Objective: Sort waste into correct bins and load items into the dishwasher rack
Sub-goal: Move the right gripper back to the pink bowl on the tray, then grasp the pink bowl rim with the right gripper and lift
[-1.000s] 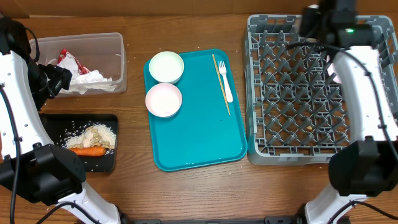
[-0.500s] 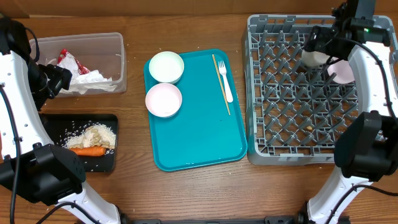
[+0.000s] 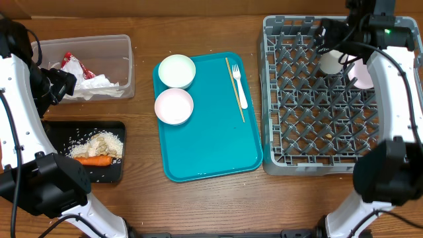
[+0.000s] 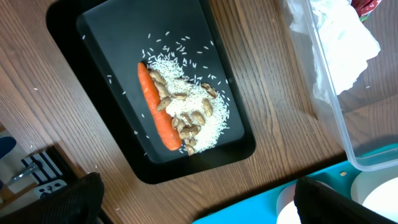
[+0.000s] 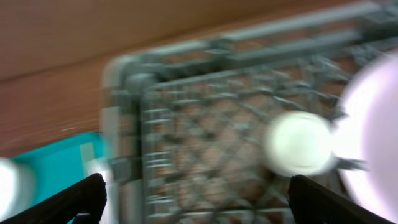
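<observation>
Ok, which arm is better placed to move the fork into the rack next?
Right, likely. The fork lies at the teal tray's right side, beside the rack, where the right gripper hangs open and empty. The left gripper, also open, is over the black tray, far across.

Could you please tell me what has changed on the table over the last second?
The right gripper opened and let go of the small white cup, which now sits in the dishwasher rack next to the pink plate. The gripper has drawn back toward the rack's far edge. The left gripper, the bowls and the fork on the teal tray stayed put.
</observation>
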`<state>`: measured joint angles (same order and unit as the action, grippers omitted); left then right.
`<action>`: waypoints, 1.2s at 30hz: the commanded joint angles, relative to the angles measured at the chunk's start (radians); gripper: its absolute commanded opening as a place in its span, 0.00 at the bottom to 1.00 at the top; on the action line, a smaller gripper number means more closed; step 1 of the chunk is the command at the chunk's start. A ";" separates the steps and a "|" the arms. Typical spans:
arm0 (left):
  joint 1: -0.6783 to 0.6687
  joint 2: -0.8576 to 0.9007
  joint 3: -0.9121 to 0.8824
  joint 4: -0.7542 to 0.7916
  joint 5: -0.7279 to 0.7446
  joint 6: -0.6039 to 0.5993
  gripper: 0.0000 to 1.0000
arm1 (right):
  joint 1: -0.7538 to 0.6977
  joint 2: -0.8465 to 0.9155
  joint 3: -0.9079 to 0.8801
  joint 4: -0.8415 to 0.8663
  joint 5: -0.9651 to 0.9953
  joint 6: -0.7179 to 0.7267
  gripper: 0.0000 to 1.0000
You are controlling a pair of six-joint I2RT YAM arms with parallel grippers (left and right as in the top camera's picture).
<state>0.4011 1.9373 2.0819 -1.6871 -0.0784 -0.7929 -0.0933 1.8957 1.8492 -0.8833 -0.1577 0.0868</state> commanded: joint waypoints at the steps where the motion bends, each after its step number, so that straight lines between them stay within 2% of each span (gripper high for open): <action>1: -0.002 -0.028 -0.001 -0.002 0.001 0.004 1.00 | 0.093 -0.073 0.005 -0.003 -0.169 0.031 1.00; 9: -0.002 -0.028 -0.001 -0.002 0.001 0.004 1.00 | 0.477 -0.019 0.003 -0.063 -0.180 0.044 1.00; 17: -0.002 -0.028 -0.001 -0.002 0.001 0.004 1.00 | 0.695 0.060 0.002 -0.111 -0.074 0.042 1.00; 20: -0.002 -0.028 -0.001 -0.002 0.001 0.004 1.00 | 0.785 0.124 0.002 -0.114 -0.023 -0.038 1.00; 24: -0.002 -0.028 -0.001 -0.002 0.001 0.004 1.00 | 0.849 0.196 0.002 -0.109 0.056 -0.026 1.00; 29: -0.002 -0.028 -0.001 -0.002 0.001 0.004 1.00 | 0.877 0.272 0.002 -0.099 0.197 0.117 0.96; 36: -0.002 -0.028 -0.001 -0.002 0.001 0.004 1.00 | 0.850 0.333 0.002 -0.043 0.209 0.208 0.91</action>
<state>0.4011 1.9373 2.0819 -1.6871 -0.0784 -0.7929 0.7780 2.2040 1.8492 -0.9531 0.0189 0.2199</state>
